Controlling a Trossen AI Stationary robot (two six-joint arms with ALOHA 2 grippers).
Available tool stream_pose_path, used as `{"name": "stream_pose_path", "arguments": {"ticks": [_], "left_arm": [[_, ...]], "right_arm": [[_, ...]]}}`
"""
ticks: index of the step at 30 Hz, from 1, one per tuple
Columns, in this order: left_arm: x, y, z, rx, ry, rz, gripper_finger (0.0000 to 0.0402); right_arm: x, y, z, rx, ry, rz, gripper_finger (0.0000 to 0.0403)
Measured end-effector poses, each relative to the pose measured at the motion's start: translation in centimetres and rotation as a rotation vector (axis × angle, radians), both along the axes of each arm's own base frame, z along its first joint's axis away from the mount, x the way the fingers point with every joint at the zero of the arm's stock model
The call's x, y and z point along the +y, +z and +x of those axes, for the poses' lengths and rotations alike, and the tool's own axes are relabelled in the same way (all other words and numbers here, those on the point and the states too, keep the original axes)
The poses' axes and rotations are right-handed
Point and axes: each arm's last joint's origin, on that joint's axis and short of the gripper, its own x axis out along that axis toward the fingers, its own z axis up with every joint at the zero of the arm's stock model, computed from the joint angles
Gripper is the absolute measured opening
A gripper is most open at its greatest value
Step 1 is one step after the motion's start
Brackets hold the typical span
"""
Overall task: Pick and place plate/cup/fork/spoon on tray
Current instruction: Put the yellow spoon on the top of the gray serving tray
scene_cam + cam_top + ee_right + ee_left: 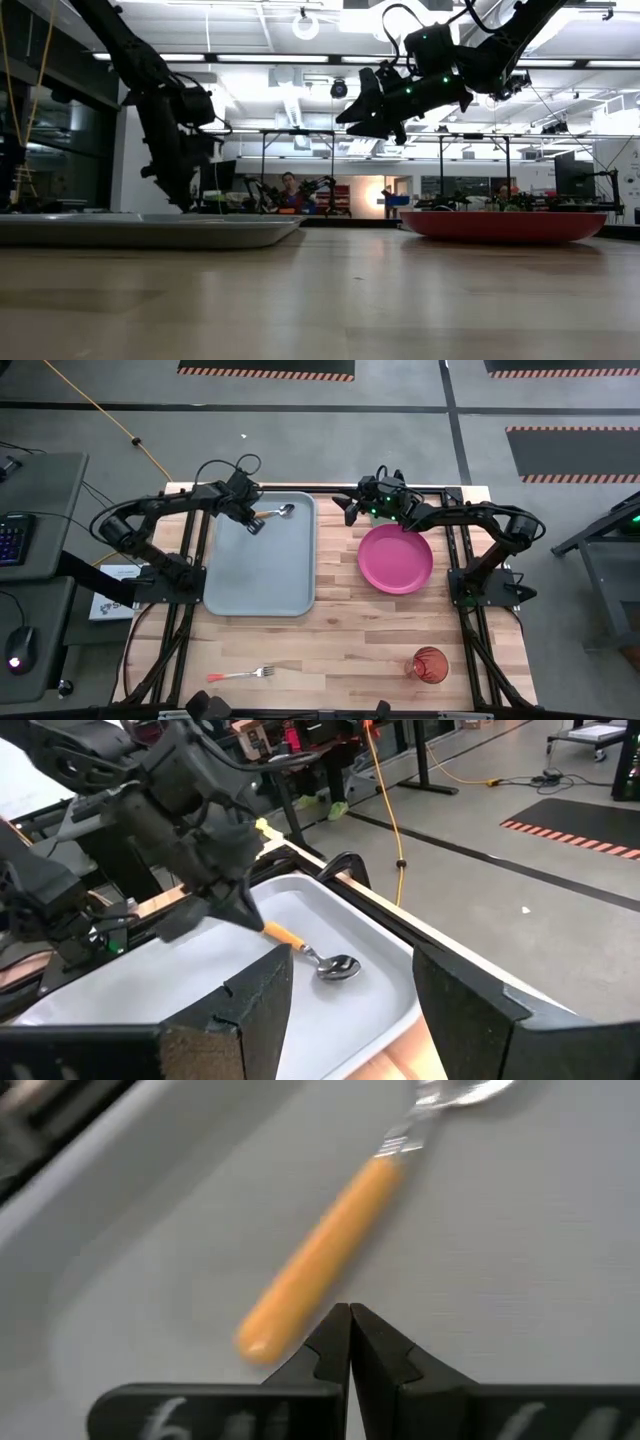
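Observation:
The spoon point(274, 513), with a silver bowl and an orange-tan handle, lies flat in the far part of the light blue-grey tray point(260, 575). My left gripper point(251, 523) is shut, its tips right at the spoon's handle point(320, 1265). My right gripper point(349, 508) is open and empty, raised above the table's far edge between the tray and the magenta-pink plate point(395, 558). The plate lies flat on the table. The red-handled fork point(240, 674) lies near the front edge. The red-orange cup point(430, 664) stands at the front right. My left gripper's shut fingertips point(335, 1342) stand beside the free end of the spoon's handle point(268, 1328), coming down at a slant from the tray's left side. Nothing is between the fingers. I cannot tell whether they touch the handle. The spoon lies flat on the tray.
The tray's raised rim point(212, 530) runs close to my left gripper. Bare wood lies between the tray and the plate and across the table's front half. The arm frames stand along both side edges. A person shows far off in the room in the low view point(291, 190).

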Motion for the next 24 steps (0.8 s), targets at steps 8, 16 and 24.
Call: {"name": "stream_pose_path", "arguments": {"ticks": [8,16,24], "left_arm": [[0.2,-1.4,-0.1,0.055,0.012,-0.053,0.0000],[0.8,-2.3,0.0,0.104,0.055,-0.018,0.0000],[1.1,-2.2,-0.2,0.127,0.082,0.018,0.0000]], "right_arm": [[-0.1,0.0,0.0,0.004,-0.022,-0.010,0.0200],[-0.1,0.0,0.0,0.002,-0.023,-0.004,0.0200],[-0.1,0.0,0.0,0.001,-0.022,-0.003,0.0200]]}}
